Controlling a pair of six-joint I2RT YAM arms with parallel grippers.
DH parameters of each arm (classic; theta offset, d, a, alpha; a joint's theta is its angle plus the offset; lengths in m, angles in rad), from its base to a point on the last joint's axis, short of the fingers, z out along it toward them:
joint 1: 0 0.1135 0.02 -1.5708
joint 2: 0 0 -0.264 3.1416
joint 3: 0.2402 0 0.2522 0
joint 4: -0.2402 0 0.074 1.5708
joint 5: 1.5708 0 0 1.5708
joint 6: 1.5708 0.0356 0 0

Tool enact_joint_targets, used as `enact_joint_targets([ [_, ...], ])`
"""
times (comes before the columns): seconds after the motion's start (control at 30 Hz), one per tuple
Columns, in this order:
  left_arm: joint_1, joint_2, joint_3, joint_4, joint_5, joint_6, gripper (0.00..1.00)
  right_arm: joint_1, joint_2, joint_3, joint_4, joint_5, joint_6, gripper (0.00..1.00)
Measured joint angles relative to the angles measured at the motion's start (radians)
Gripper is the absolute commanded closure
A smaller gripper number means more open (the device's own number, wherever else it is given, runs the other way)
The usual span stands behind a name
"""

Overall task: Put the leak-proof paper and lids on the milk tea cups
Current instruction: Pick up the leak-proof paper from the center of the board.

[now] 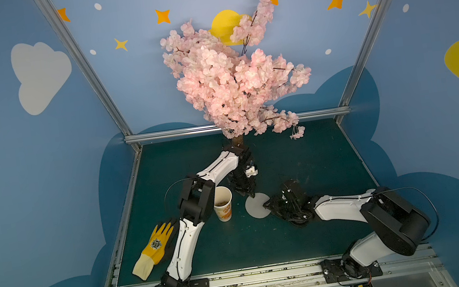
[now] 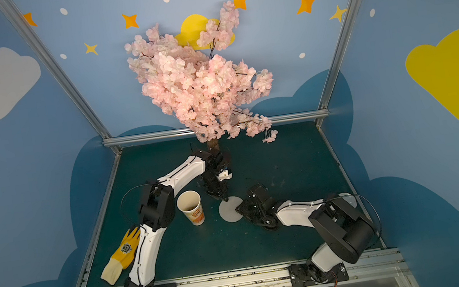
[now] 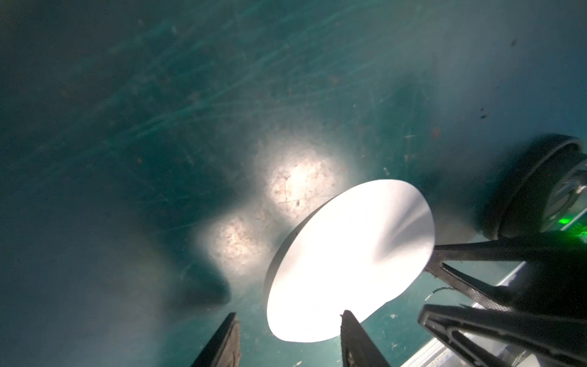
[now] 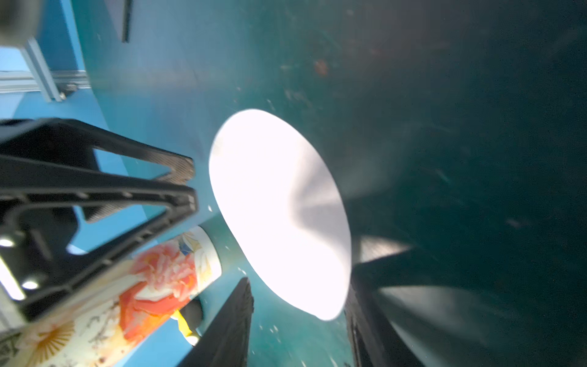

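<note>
Pickup step: leak-proof paper sits mid tabletop beside the milk tea cup. Left fingers, right fingers part-open at its rim, apparently gripping nothing. Next: pinch, lift, centre.

**Inspector:** Position of the disc?
**Assessor:** The leak-proof paper lies on the green table. The left pincer sits at its far rim and the right pincer overlaps its right edge.
**Inspector:** Cup?
**Assessor:** The milk tea cup stands upright with its mouth open, just left of the left pincer. A yellow glove lies well apart, further left.
</note>
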Motion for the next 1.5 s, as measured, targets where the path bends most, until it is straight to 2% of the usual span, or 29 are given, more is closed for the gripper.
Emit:
enact_joint_targets([
  [0.23, 0.001, 0.002, -0.032, 0.003, 0.023, 0.0, 0.49, -0.003, 0.031, 0.001, 0.067, 0.0, 0.001, 0.51],
  [0.63, 0.016, 0.001, -0.046, 0.012, 0.084, -0.001, 0.51, -0.04, 0.121, -0.009, 0.266, -0.057, -0.01, 0.55],
  [0.73, 0.016, 0.001, -0.046, 0.012, 0.086, -0.001, 0.51, -0.04, 0.133, -0.009, 0.287, -0.06, -0.02, 0.64],
  [0.83, 0.016, 0.001, -0.046, 0.012, 0.085, -0.002, 0.51, -0.042, 0.142, -0.009, 0.286, -0.058, -0.027, 0.84],
  [0.93, 0.016, 0.001, -0.046, 0.012, 0.085, -0.002, 0.5, -0.045, 0.146, -0.018, 0.275, -0.055, -0.026, 0.89],
  [1.0, 0.016, 0.001, -0.046, 0.012, 0.085, -0.005, 0.47, -0.047, 0.146, -0.019, 0.27, -0.056, -0.027, 0.95],
  [1.07, 0.015, 0.001, -0.046, 0.014, 0.086, -0.009, 0.4, -0.049, 0.145, -0.019, 0.261, -0.053, -0.034, 1.0],
  [1.23, 0.003, -0.018, -0.043, 0.024, 0.069, -0.023, 0.18, -0.063, 0.098, -0.022, 0.204, -0.056, -0.077, 1.0],
  [1.33, -0.003, -0.048, -0.043, 0.046, 0.045, -0.035, 0.11, -0.084, 0.002, -0.032, 0.135, -0.058, -0.119, 1.0],
  [1.5, -0.008, -0.198, -0.042, 0.1, 0.04, -0.062, 0.08, -0.15, -0.232, -0.037, -0.057, -0.068, -0.215, 1.0],
])
